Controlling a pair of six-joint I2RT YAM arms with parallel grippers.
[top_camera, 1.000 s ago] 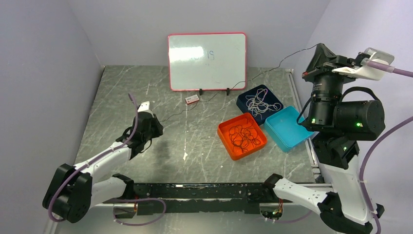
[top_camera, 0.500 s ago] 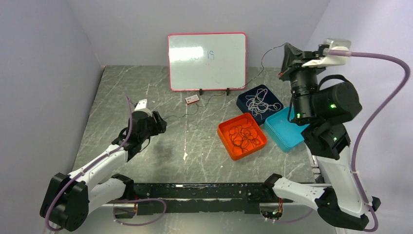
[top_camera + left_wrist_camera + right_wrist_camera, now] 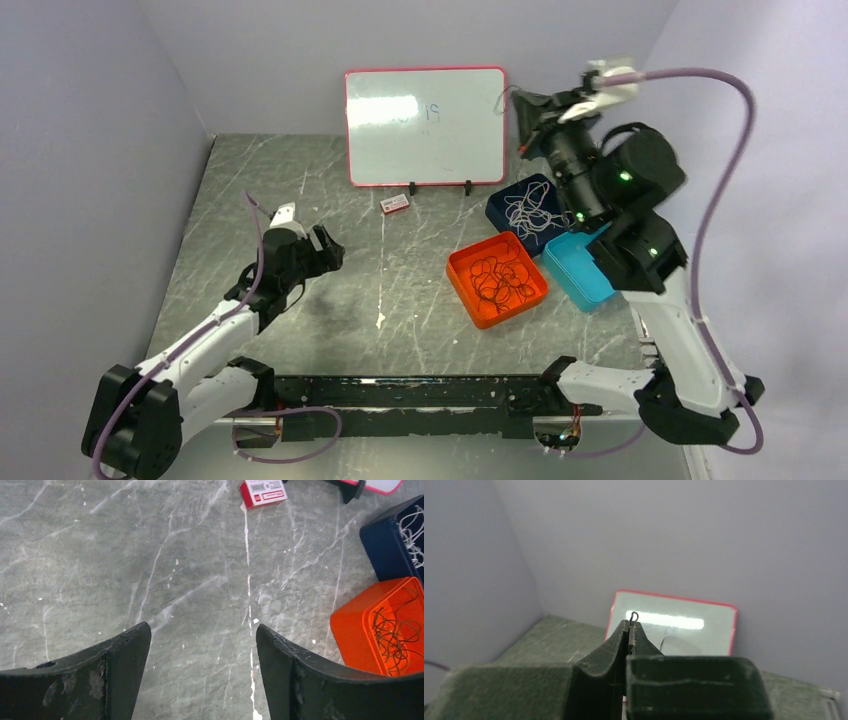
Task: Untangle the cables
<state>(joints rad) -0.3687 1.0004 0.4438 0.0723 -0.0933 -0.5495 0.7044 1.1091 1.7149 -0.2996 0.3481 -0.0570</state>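
Jaws of the left gripper (image 3: 201, 630) stand wide apart with nothing between them, low over the grey marbled table (image 3: 125, 555), in the left half of the overhead view. Jaws of the right gripper (image 3: 629, 626) are pressed together on a thin black cable (image 3: 634, 615), and a tiny loop of it pokes out above the tips. This gripper is raised high at the upper right of the overhead view, in front of the right edge of the whiteboard (image 3: 425, 125).

More black cables (image 3: 497, 280) lie in curly loops inside the orange tray (image 3: 462, 292), right of centre. White cables (image 3: 530, 213) lie in the navy tray (image 3: 545, 185) just behind it. A teal tray (image 3: 580, 275) sits beside both, partly hidden by the right arm. A small red-and-white box (image 3: 395, 204) lies on the table below the whiteboard's lower edge.
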